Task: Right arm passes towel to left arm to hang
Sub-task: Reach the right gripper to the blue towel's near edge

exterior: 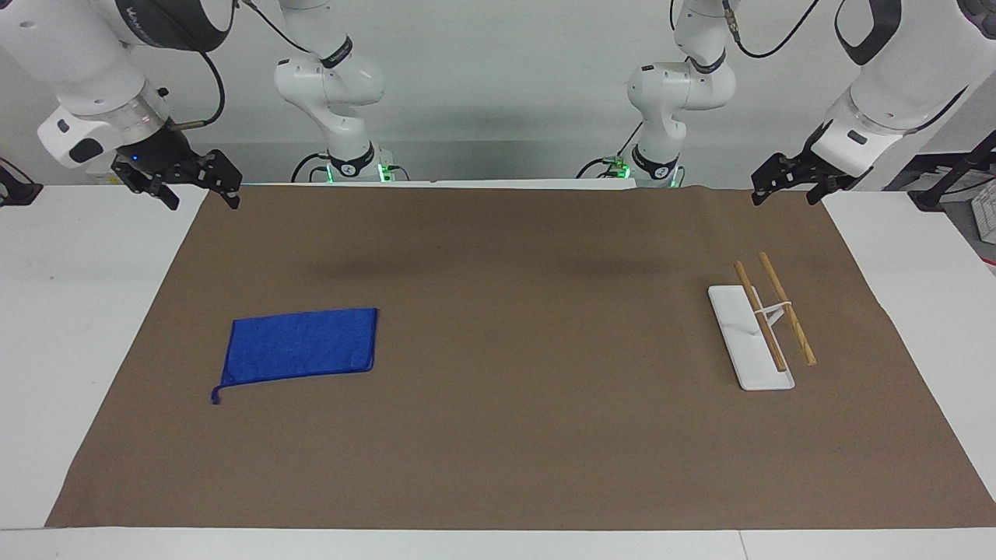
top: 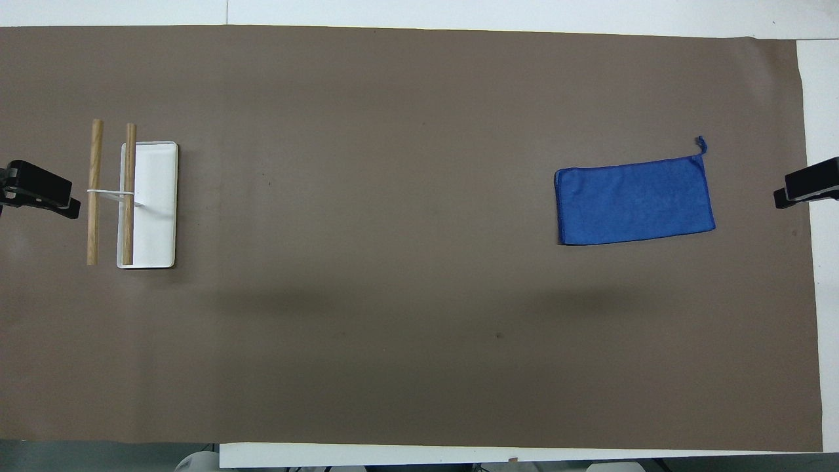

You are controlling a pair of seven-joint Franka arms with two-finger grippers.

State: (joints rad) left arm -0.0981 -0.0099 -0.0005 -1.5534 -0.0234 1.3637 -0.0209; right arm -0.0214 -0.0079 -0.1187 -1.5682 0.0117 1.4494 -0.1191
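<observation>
One towel (exterior: 302,344), one rack (exterior: 751,338) with two wooden rods (exterior: 787,308).

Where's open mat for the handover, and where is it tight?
The brown mat lies bare between the towel and the rack, and along its edge farthest from the robots. It is tight only at the rack's two wooden rails. The right gripper and left gripper wait at the mat's ends.

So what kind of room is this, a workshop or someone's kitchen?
Probably a robotics lab, not a kitchen. Two white robot arms stand at a table covered by a brown mat, on which lie only a blue towel and a small wooden-railed rack, laid out like a test.
</observation>
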